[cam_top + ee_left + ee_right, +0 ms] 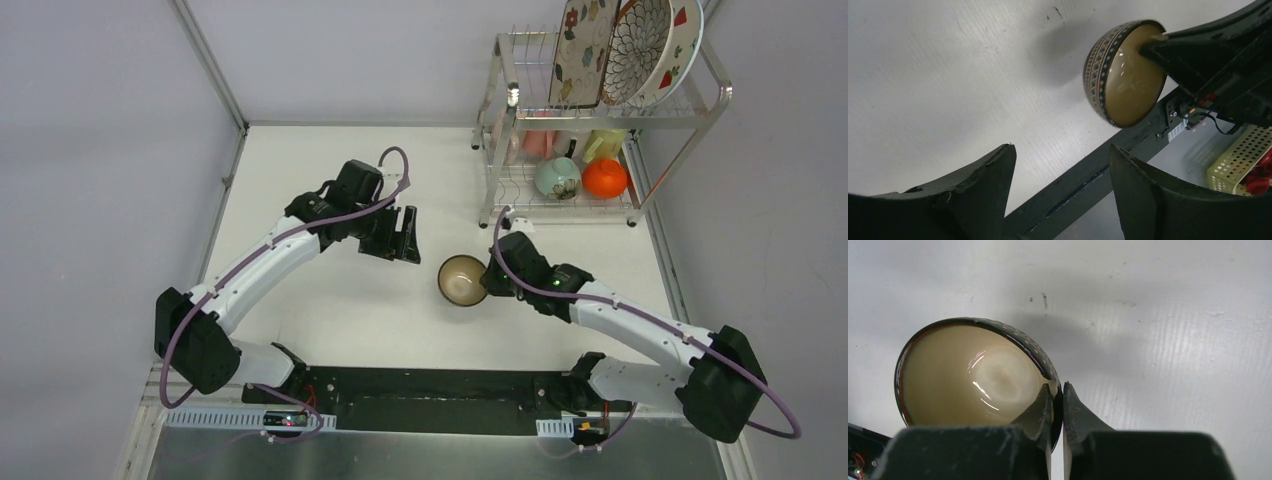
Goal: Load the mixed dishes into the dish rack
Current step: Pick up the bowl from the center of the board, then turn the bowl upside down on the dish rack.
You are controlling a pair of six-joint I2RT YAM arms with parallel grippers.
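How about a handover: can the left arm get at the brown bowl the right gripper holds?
Probably yes. The left gripper is open and close to the bowl, with nothing between them; the right gripper pinches just its far rim.

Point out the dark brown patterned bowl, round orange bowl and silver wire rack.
dark brown patterned bowl [462, 279]: top view, cream inside.
round orange bowl [605, 178]: top view, outer side.
silver wire rack [722, 95]: top view, upper right corner.

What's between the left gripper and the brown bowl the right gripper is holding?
Nothing: only bare white tabletop separates the left gripper from the dark brown patterned bowl, as the top view shows.
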